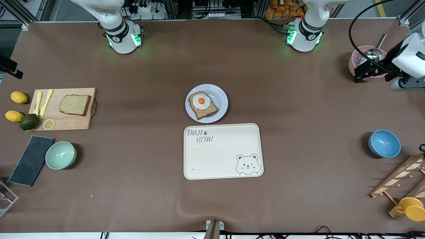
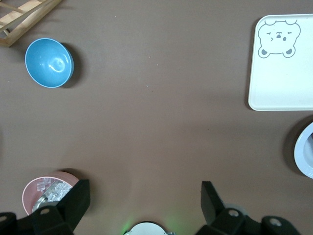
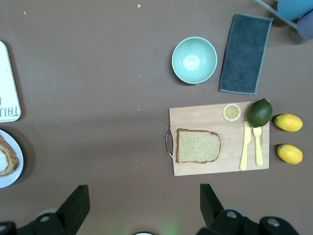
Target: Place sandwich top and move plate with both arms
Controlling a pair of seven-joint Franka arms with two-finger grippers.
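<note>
The sandwich top (image 1: 75, 105), a plain brown bread slice, lies on a wooden cutting board (image 1: 66, 122) toward the right arm's end of the table; it also shows in the right wrist view (image 3: 197, 146). The pale plate (image 1: 220, 101) sits mid-table and carries a bread slice with a fried egg (image 1: 202, 103). My right gripper (image 3: 143, 198) is open and empty, high over bare table beside the board; only a dark part of it (image 1: 11, 69) shows in the front view. My left gripper (image 1: 362, 73) is open and empty (image 2: 144, 196), up over the pink bowl (image 1: 358, 59).
A cream bear tray (image 1: 223, 151) lies just nearer the front camera than the plate. A green bowl (image 1: 60, 155), dark cloth (image 1: 31, 160), lemons (image 1: 19, 97) and avocado surround the board; yellow cutlery lies on it. A blue bowl (image 1: 384, 143) and wooden rack (image 1: 398, 179) stand at the left arm's end.
</note>
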